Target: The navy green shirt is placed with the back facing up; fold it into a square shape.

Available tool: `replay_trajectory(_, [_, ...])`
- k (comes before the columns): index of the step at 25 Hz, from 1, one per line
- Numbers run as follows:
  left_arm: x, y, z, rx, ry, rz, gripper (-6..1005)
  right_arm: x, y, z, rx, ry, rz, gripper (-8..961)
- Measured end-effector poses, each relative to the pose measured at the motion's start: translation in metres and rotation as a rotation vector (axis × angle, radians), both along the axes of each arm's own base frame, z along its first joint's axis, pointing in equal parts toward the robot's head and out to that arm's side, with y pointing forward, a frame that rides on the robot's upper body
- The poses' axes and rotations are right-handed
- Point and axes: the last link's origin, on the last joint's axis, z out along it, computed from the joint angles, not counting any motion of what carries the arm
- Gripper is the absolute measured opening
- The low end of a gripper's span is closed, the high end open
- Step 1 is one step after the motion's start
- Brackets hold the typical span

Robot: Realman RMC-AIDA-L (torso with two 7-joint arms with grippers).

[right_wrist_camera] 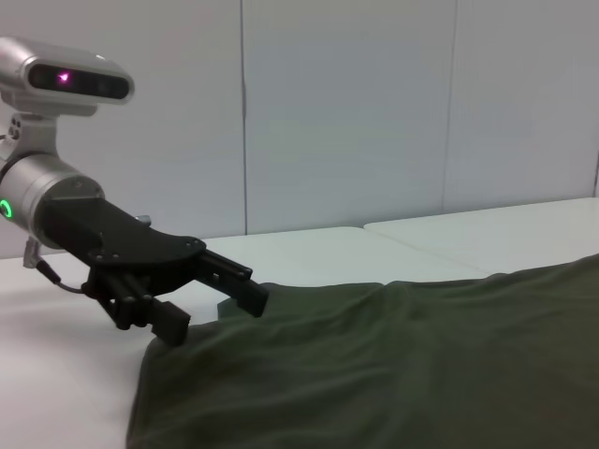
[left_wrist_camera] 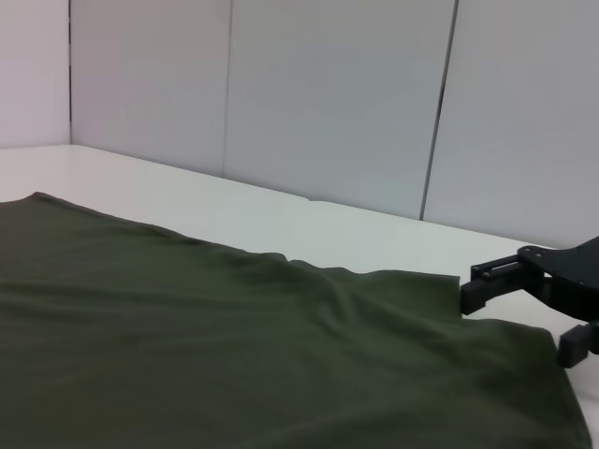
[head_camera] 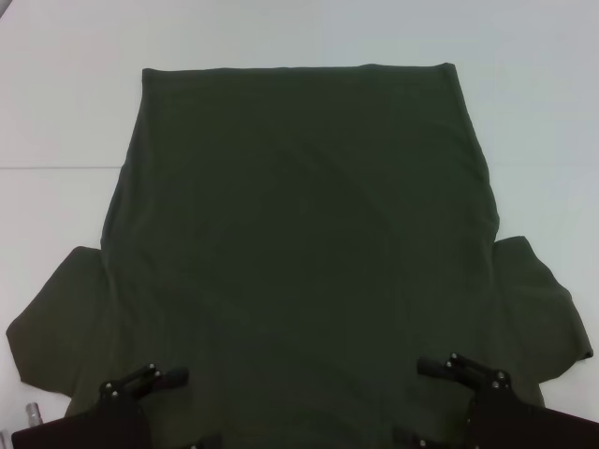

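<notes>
Across the white surface [head_camera: 65, 84] in front of me, the large dark olive-green short-sleeved cotton shirt [head_camera: 299, 253] is lying spread flat, its plain side up, its straight hem at the far end and its two sleeves fanning out to either side near my body. It is covering most of the middle of the surface, with a few low wrinkles showing along its near edge in the wrist views. Pale grey wall panels [left_wrist_camera: 328, 94] are standing behind the surface.

My left end effector [head_camera: 183, 408] is hovering at the near left part of the shirt, by the shoulder, its black fingers spread apart with nothing between them. My right end effector [head_camera: 416, 400] is sitting at the matching spot on the near right, likewise released and grasping nothing. Both are just above the fabric; the fingertips are not touching it.
</notes>
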Motion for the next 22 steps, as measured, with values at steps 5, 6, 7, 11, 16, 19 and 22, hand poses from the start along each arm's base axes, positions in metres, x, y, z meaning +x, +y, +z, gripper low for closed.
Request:
replay_trajectory(5, [-0.002,0.001,0.002,0.015,0.002,0.012,932,-0.002,0.0,-0.002,-0.013,-0.003,0.013,897])
replay_trajectory(6, [-0.003,0.001,0.002,0.019,0.003,0.016,932,-0.003,0.0,-0.002,-0.014,-0.003,0.015,897])
replay_trajectory(7, [-0.003,0.001,0.003,0.022,0.003,0.019,932,-0.003,0.0,-0.003,-0.014,-0.003,0.015,897])
replay_trajectory(11, [-0.004,0.001,0.002,0.021,0.002,0.023,933,-0.003,0.0,-0.003,-0.014,-0.002,0.015,897])
replay_trajectory(16, [-0.004,0.001,0.003,0.024,-0.016,0.044,933,-0.003,0.002,-0.002,-0.008,0.004,0.009,897])
replay_trajectory(19, [-0.004,0.005,0.01,0.009,-0.09,0.147,932,-0.004,0.002,-0.002,-0.006,0.007,0.006,897])
replay_trajectory(22, [-0.005,0.015,0.028,-0.054,-0.198,0.309,932,-0.004,0.002,-0.001,-0.005,0.011,0.004,896])
